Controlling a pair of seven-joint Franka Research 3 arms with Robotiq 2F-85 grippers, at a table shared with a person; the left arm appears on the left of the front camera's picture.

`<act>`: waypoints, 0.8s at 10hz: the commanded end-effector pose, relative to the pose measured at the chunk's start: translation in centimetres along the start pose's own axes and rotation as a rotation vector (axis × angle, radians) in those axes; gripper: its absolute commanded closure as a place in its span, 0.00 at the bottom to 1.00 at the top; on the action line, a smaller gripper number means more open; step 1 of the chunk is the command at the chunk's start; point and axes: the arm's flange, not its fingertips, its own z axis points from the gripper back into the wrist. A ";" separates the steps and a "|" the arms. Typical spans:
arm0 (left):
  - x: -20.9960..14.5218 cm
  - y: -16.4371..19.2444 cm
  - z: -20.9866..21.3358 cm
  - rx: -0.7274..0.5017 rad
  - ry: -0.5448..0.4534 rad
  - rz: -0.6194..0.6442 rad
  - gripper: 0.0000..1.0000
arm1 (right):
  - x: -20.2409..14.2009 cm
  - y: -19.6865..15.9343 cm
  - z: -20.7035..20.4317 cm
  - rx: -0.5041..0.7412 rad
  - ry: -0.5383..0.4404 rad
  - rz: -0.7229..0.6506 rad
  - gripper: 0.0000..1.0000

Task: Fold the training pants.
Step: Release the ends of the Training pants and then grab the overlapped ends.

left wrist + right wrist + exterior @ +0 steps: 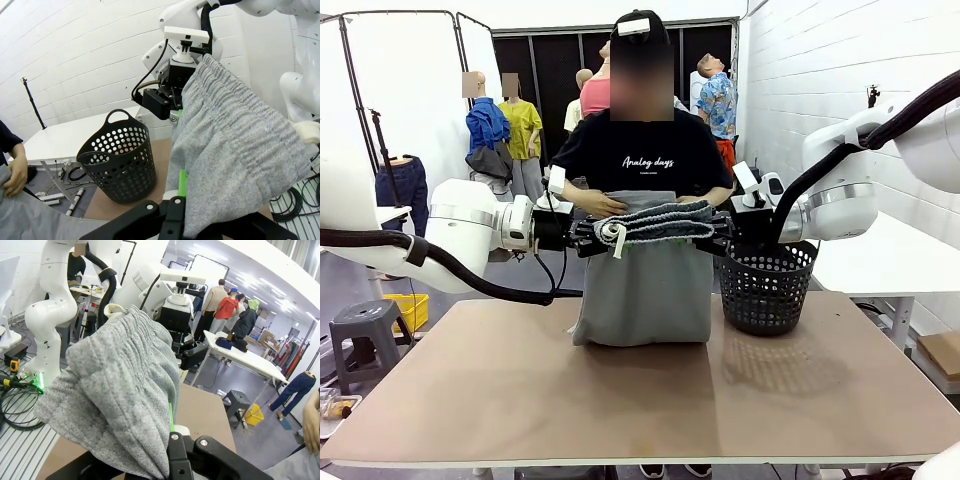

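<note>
The light grey training pants (640, 290) hang by their gathered waistband between my two grippers, above the far side of the table, with their lower end resting on the tabletop. My left gripper (582, 235) is shut on the waistband's left end and my right gripper (725, 232) is shut on its right end. In the left wrist view the pants (235, 145) stretch from my left gripper (176, 197) across to the right gripper (174, 109). In the right wrist view the bunched cloth (120, 390) covers my right gripper (172, 437). The person's hands (598, 205) rest on the pants just behind the waistband.
A black mesh basket (765, 290) stands on the brown table (520, 390) at the far right, close under my right gripper. The person (640, 155) stands at the far edge behind the pants. A grey stool (360, 335) and a white side table (890, 250) flank the table.
</note>
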 end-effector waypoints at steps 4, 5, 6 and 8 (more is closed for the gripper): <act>0.4 -0.2 0.0 0.007 -0.001 -0.009 1.00 | 0.1 0.1 -0.1 0.003 -0.002 0.001 1.00; 0.4 -0.2 0.0 0.007 -0.001 -0.009 1.00 | 0.1 0.1 -0.1 0.003 -0.002 0.001 1.00; 0.4 -0.2 0.0 0.007 -0.001 -0.009 1.00 | 0.1 0.1 -0.1 0.003 -0.002 0.001 1.00; 0.4 -0.2 0.0 0.007 -0.001 -0.009 1.00 | 0.1 0.1 -0.1 0.003 -0.002 0.001 1.00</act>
